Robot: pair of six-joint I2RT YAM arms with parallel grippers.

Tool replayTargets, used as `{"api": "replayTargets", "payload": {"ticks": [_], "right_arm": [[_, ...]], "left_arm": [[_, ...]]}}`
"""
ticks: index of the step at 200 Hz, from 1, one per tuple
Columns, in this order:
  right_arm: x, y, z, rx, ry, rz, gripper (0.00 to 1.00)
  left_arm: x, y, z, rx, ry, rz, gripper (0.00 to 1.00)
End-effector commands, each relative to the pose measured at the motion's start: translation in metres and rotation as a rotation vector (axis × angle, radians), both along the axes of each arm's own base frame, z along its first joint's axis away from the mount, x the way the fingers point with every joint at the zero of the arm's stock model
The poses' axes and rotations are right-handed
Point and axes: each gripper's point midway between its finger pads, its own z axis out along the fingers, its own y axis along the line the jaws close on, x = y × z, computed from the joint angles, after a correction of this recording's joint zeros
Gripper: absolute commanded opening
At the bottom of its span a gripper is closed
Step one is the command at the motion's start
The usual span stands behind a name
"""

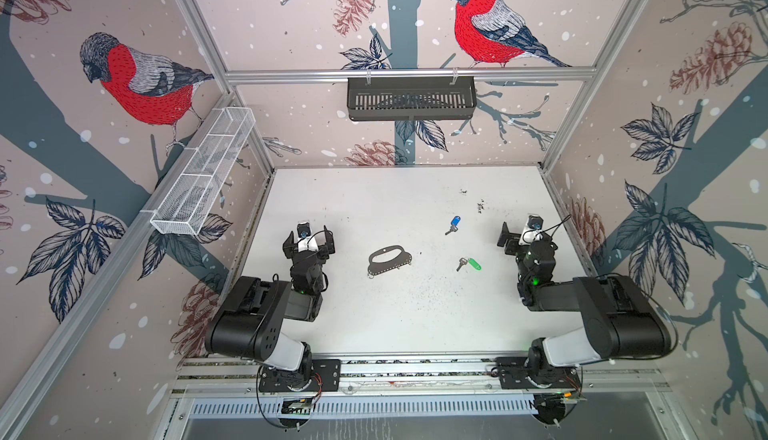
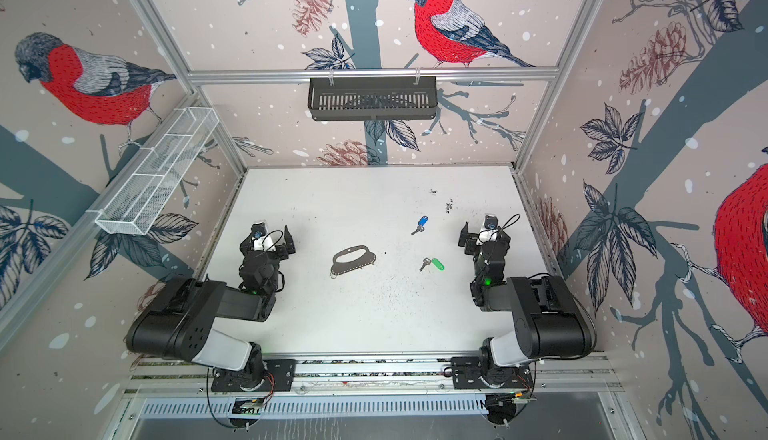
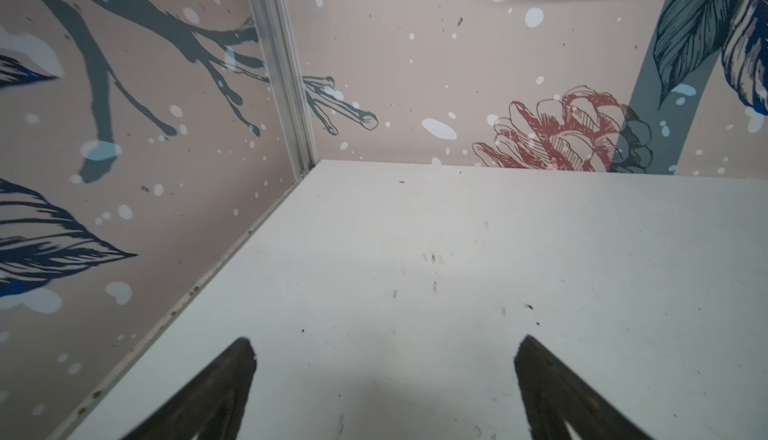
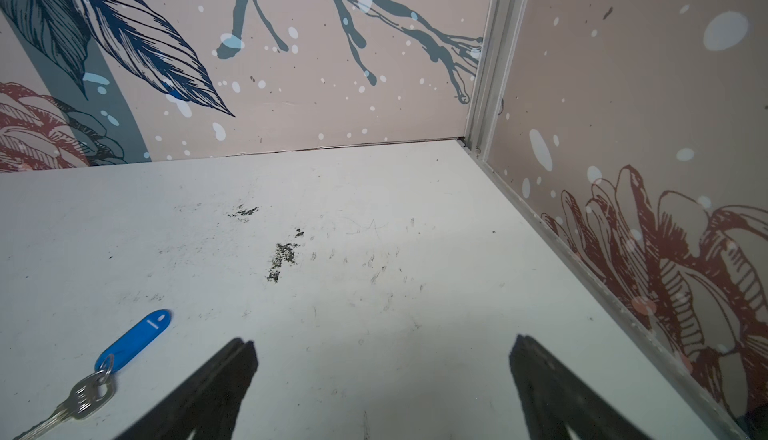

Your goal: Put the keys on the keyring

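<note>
**Step in hand:** approach, before the first pickup. No key is hanging on the keyring yet, and nothing is being held.

**Grippers:** The left gripper (image 3: 386,340) is hovering over bare table (image 1: 353,209) with its jaws spread wide and empty. The right gripper (image 4: 382,339) is likewise standing wide open and is gripping nothing.

**Task items:**
- The keyring (image 1: 390,268) is lying flat near the middle of the table in both top views. It is sitting somewhat nearer the left gripper, with its straight, holed edge facing the front.
- The key with the blue tag (image 1: 454,224) is lying farther back and to the right of the keyring, well apart from it. In the right wrist view it is showing just beside the right gripper.
- The key with the green tag (image 1: 471,264) is lying between the keyring and the right gripper.
- Neither key is touching the keyring.

**Next move (judgement):**
- The right gripper is sitting nearest both keys, so a reach from that side is looking most direct.
- The keys are lying thin and flat, so the jaws are probably needing a low descent astride a plastic tag before closing.
- The left gripper is likely needing to steady or lift the keyring.
- The little rings along the keyring's edge are appearing too small to judge in detail.
</note>
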Motion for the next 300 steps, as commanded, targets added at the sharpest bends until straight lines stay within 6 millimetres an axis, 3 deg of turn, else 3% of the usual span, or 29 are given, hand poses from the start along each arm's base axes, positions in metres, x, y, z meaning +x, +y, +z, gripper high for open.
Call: {"api": "replayTargets", "payload": {"ticks": [1, 40, 43, 59, 74, 121, 161, 180, 205, 237, 264, 300], "right_arm": [[0.011, 0.0, 0.007, -0.071, 0.065, -0.075, 1.0], [0.041, 0.025, -0.006, -0.13, 0.242, -0.104, 1.0], [0.042, 0.027, -0.007, -0.13, 0.248, -0.1, 1.0], [0.044, 0.042, -0.002, -0.123, 0.247, -0.057, 1.0], [0.044, 0.053, 0.01, -0.089, 0.218, -0.019, 1.0], [0.042, 0.083, 0.046, 0.045, 0.176, 0.117, 1.0], [0.034, 0.121, 0.056, 0.165, 0.225, 0.314, 0.98], [0.024, 0.137, 0.062, 0.234, 0.243, 0.402, 0.96], [0.011, 0.134, 0.064, 0.249, 0.267, 0.396, 0.94], [-0.001, 0.122, 0.068, 0.267, 0.267, 0.359, 0.91], [-0.006, 0.12, 0.062, 0.272, 0.284, 0.353, 0.87], [-0.006, 0.116, 0.055, 0.267, 0.3, 0.333, 0.84]], "left_arm": [[-0.012, 0.009, 0.032, 0.056, -0.072, 0.123, 0.98], [-0.022, -0.027, 0.098, -0.086, -0.186, -0.007, 0.98], [-0.02, -0.032, 0.09, -0.095, -0.135, -0.031, 0.98], [-0.021, -0.046, 0.105, -0.251, -0.114, -0.106, 0.98], [-0.026, -0.062, 0.104, -0.347, -0.058, -0.16, 0.98], [-0.063, -0.122, 0.096, -0.45, 0.046, -0.254, 0.98], [-0.073, -0.186, 0.063, -0.519, 0.26, -0.292, 0.97], [-0.071, -0.222, 0.045, -0.525, 0.374, -0.308, 0.91], [-0.069, -0.257, 0.017, -0.535, 0.51, -0.289, 0.89], [-0.065, -0.279, -0.031, -0.563, 0.649, -0.211, 0.88], [-0.064, -0.297, -0.066, -0.546, 0.738, -0.192, 0.81], [-0.054, -0.311, -0.084, -0.48, 0.787, -0.156, 0.72]]}}
